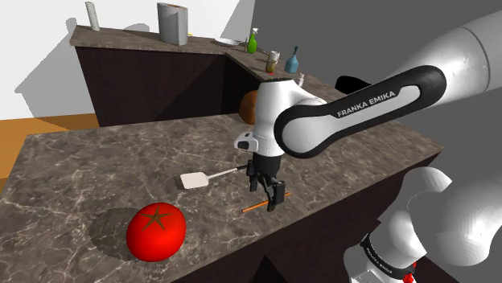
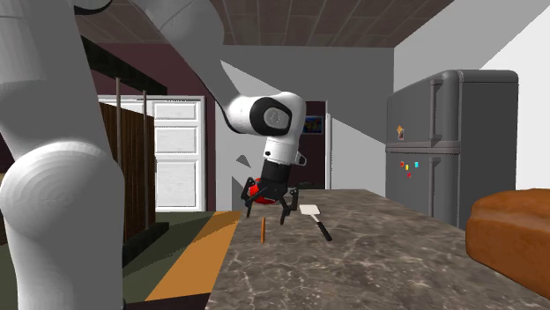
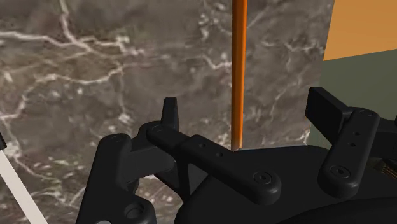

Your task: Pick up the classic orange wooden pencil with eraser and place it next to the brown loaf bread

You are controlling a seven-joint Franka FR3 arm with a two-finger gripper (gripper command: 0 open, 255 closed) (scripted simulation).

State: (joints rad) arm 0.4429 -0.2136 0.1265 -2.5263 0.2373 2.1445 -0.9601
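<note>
An orange pencil (image 1: 254, 207) lies flat on the dark marble counter (image 1: 96, 169), close to its front edge. My black gripper (image 1: 269, 194) hangs open just above it, its fingers straddling the shaft without touching it. In the wrist view the pencil (image 3: 239, 70) runs straight away between the two fingers (image 3: 170, 111), a little nearer the middle than either. The second exterior view has the gripper (image 2: 267, 211) over the pencil (image 2: 265, 231). The brown loaf (image 1: 248, 105) sits at the counter's far side, behind the arm, and in the second exterior view's lower right (image 2: 516, 233).
A white spatula (image 1: 193, 179) with a black handle lies just to the shoulder view's left of the gripper. A large red tomato (image 1: 156, 231) rests nearer the front left. Bottles (image 1: 253, 41) and a paper roll (image 1: 172, 22) stand on the back counter. A grey fridge (image 2: 458, 141) stands beyond.
</note>
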